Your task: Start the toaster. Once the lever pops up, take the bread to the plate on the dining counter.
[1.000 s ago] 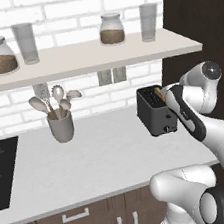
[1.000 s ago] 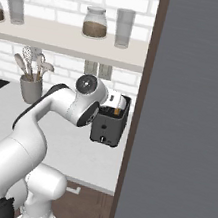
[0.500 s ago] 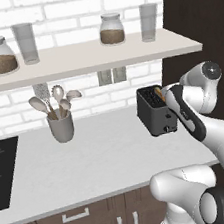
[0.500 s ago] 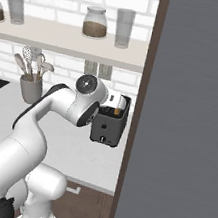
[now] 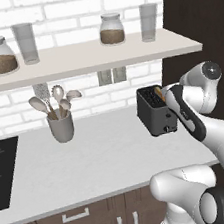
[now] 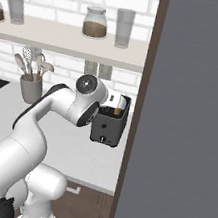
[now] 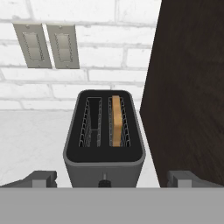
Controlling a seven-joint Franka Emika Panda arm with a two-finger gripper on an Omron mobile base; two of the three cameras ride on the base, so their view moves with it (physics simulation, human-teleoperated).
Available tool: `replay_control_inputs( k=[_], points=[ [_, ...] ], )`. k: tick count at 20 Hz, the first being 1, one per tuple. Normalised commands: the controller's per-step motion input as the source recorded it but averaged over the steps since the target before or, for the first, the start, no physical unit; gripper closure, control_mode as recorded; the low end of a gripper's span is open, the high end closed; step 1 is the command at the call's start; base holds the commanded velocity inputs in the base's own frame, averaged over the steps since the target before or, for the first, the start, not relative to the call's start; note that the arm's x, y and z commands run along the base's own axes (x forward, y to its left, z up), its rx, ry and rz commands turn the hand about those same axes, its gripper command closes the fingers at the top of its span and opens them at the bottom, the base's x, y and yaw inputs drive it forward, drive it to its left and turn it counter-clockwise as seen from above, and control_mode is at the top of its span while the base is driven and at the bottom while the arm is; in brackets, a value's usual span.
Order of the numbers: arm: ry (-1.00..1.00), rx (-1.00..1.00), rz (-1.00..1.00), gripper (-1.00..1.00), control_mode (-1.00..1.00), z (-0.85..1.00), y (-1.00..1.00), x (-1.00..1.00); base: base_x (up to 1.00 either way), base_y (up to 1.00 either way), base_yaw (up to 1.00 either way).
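Grey-white worktop, arm bent over toaster, tool spread.

Home kitchen, white brick wall, worktop, toaster, utensil crock, jar shelf

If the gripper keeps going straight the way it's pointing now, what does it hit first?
Most likely the toaster: the gripper looks along and down at its top and near end face, fingers spread wide to either side. The bread sits in the right slot. Depth is unclear.
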Motion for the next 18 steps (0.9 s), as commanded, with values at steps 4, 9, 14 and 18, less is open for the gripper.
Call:
replay_control_inputs(
  k=[4, 9, 14, 18],
  points=[
    [0.00, 0.00, 0.00, -1.00, -1.00, -0.01, 0.00, 0.00, 0.00, 0.00, 0.00],
    [0.06, 0.00, 0.00, -1.00, -1.00, -0.10, 0.00, 0.01, 0.00, 0.00, 0.00],
    [0.19, 0.00, 0.00, -1.00, -1.00, -0.14, 0.06, 0.20, 0.00, 0.00, 0.00],
    [0.17, 0.02, 0.00, -1.00, -1.00, -0.11, 0.00, 0.23, 0.00, 0.00, 0.00]
  ],
)
